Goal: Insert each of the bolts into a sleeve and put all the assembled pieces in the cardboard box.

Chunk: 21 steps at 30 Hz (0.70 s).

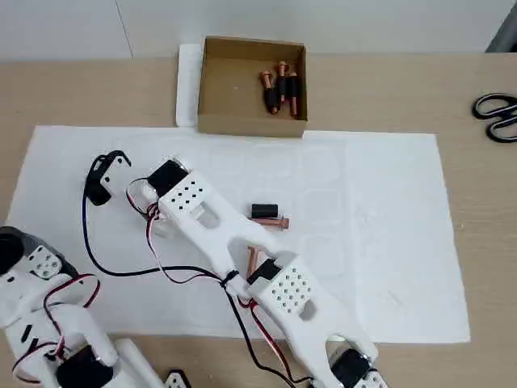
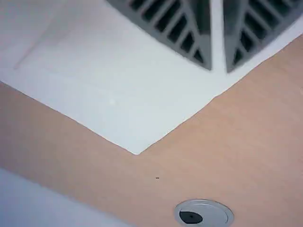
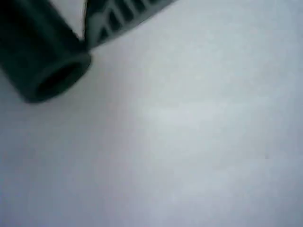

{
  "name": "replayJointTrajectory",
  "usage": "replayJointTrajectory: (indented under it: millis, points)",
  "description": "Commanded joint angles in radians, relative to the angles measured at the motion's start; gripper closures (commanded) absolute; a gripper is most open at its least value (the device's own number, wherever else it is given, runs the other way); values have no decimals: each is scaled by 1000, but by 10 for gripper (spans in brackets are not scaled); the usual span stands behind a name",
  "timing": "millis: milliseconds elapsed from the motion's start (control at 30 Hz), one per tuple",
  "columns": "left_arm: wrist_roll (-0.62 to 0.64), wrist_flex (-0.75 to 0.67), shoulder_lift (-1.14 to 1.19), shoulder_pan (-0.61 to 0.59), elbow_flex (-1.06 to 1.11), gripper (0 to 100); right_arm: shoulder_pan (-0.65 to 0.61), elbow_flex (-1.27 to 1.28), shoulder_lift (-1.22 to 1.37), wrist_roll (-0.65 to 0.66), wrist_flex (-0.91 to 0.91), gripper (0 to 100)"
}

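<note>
While black sleeve [image 3: 45, 66] lies just beside right gripper [image 3: 102, 28], grip state unclear; white paper [image 3: 189, 142] over wooden table [image 1: 485, 210].

brown cardboard box [image 1: 212, 85], copper bolts [image 1: 252, 259], black sleeve [image 1: 263, 212]; white sheet [image 1: 363, 242], pale tan table [image 1: 388, 89], black scissors [image 1: 493, 115]

- A light wooden table [image 1: 485, 242] fills the high view.
- A large white sheet [image 1: 388, 242] lies flat across its middle.
- Black-handled scissors [image 1: 494, 118] rest on bare wood, apart from the sheet.
- A round grey cable port [image 2: 203, 213] sits in the tabletop, near one sheet corner.
</note>
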Motion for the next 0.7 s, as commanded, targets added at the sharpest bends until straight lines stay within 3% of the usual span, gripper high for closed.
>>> replayJointTrajectory:
  millis: [0, 100, 433, 567, 667]
  points:
    - [6, 5, -9, -2, -44, 994, 7, -9, -7, 6, -5, 902]
    - [6, 5, -9, -2, -44, 994, 7, -9, -7, 6, -5, 994]
    - [8, 18, -11, -2, -51, 994, 42, -60, -53, 5, 90, 995]
    - [8, 158, -8, 25, -116, 994, 111, -157, -114, 0, 193, 995]
    - [8, 304, -6, 144, -165, 994, 199, -203, -180, -78, 209, 995]
